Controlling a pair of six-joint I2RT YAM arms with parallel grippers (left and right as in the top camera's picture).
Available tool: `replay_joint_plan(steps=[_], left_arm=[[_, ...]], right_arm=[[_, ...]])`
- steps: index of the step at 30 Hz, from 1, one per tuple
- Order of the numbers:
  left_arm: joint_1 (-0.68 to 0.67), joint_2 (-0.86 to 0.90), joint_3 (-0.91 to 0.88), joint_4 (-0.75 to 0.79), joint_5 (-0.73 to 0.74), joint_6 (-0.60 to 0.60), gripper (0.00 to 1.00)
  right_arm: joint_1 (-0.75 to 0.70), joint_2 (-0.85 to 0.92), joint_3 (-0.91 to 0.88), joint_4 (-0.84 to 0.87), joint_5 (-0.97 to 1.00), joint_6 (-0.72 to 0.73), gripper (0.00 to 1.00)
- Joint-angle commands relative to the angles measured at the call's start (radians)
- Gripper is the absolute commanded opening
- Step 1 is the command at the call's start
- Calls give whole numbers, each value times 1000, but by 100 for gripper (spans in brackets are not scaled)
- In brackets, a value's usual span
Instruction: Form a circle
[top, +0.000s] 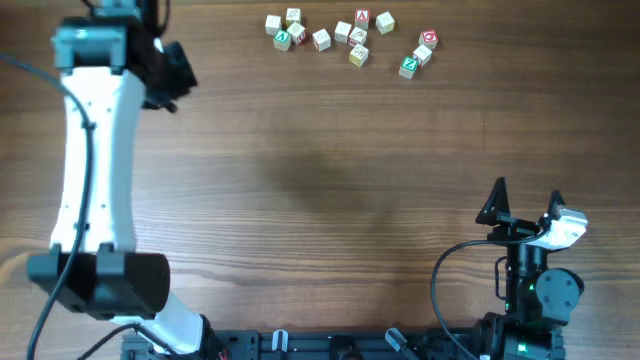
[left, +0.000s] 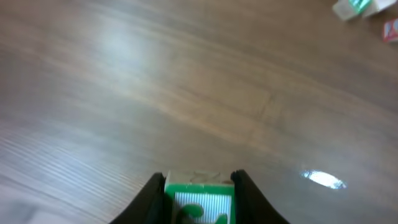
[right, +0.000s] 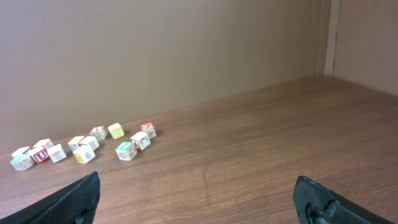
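Cubes (top: 345, 38), likely light, stiff wood, lie in a loose cluster; left of it my left gripper (left: 198, 182) clamps a green-faced cube (left: 199, 202) by opposite flat faces. My right gripper (right: 198, 186) gapes, empty.

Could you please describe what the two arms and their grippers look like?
The left arm has a white link between a grey-teal block and black joint housings, with a black cable alongside. The right arm is black with a white part and a looping cable. The left gripper and right gripper have black fingers.
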Motion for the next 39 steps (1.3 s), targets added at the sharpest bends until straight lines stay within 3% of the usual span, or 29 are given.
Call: replay_joint_plan(steps=[1, 5, 9, 14, 16, 20, 25, 27, 30, 37, 39], left_arm=[[-5, -2, -268, 191, 98, -16, 4], [-10, -2, -489, 456, 131, -25, 4], [-11, -2, -626, 594, 126, -52, 11], [-11, -1, -731, 687, -24, -319, 11], [-11, -1, -770, 748, -52, -335, 18], [-10, 39, -818, 861, -90, -341, 17], [-3, 109, -820, 913, -126, -464, 17], [-3, 109, -820, 915, -151, -466, 24], [-3, 108, -819, 916, -162, -465, 48], [-3, -17, -777, 927, -161, -449, 65], [-5, -94, -697, 938, -135, -337, 76]], right_arm=[[-4, -6, -1, 3, -12, 8, 100], [-4, -6, -1, 3, -12, 8, 100], [-4, -6, -1, 3, -12, 8, 99], [-4, -6, -1, 3, -12, 8, 100], [-4, -6, -1, 3, -12, 8, 100], [-4, -6, -1, 3, -12, 8, 100], [-4, -6, -1, 3, -12, 8, 100], [-4, -6, -1, 3, -12, 8, 100], [-4, -6, -1, 3, -12, 8, 100], [-4, -6, -1, 3, -12, 8, 100], [-4, -6, -1, 3, -12, 8, 100]])
